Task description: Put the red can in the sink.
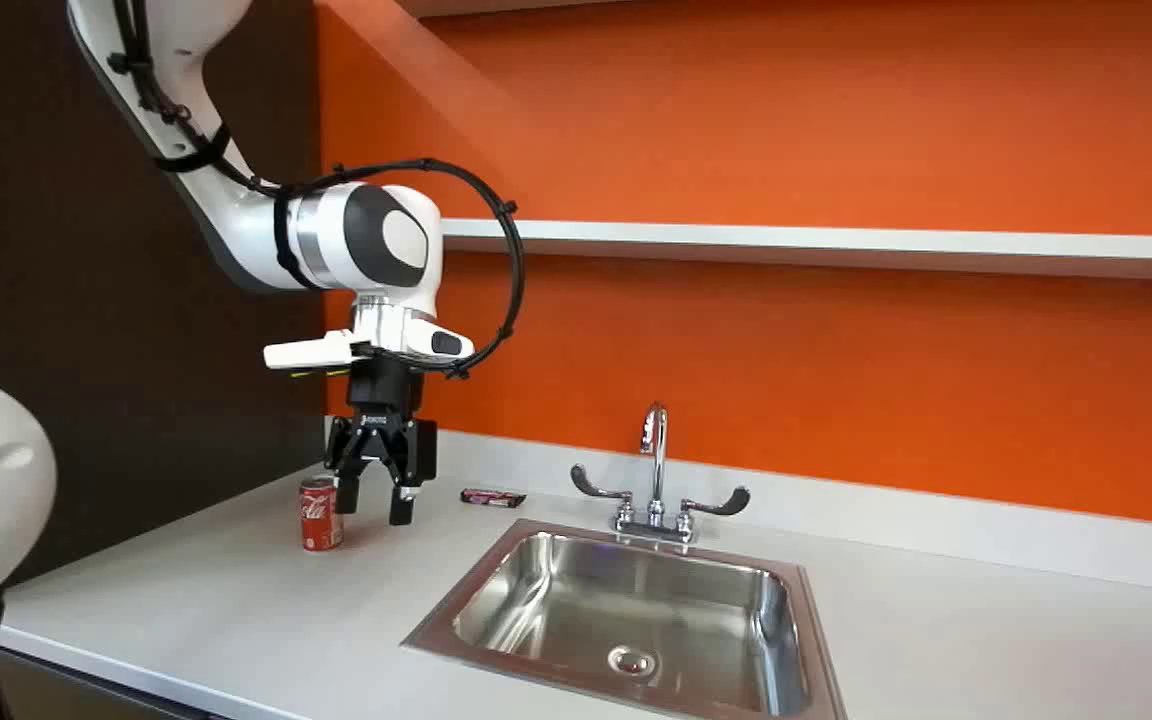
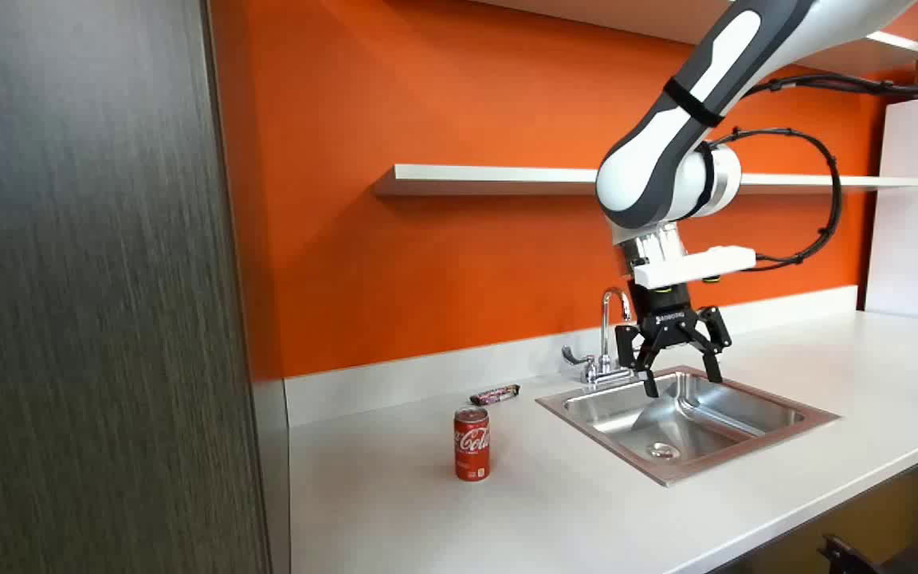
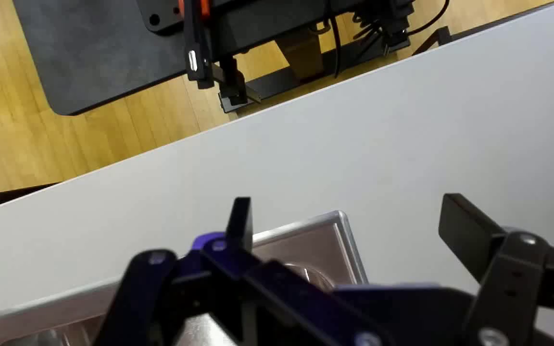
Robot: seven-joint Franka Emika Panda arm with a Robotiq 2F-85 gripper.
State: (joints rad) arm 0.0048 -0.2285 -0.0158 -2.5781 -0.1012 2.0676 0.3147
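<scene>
The red can [image 2: 472, 448] is seen upright on the counter [image 2: 555, 510], apart from the sink [image 1: 656, 580]. Fingers [image 3: 468, 236] are spread, nothing gripped. Approach is judged next: fingers best centred over the can, lowered straight, closed gently so it isn't tipped.

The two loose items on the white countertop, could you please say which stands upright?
The red cylindrical drink can stands upright; the small dark elongated object lies flat.
</scene>
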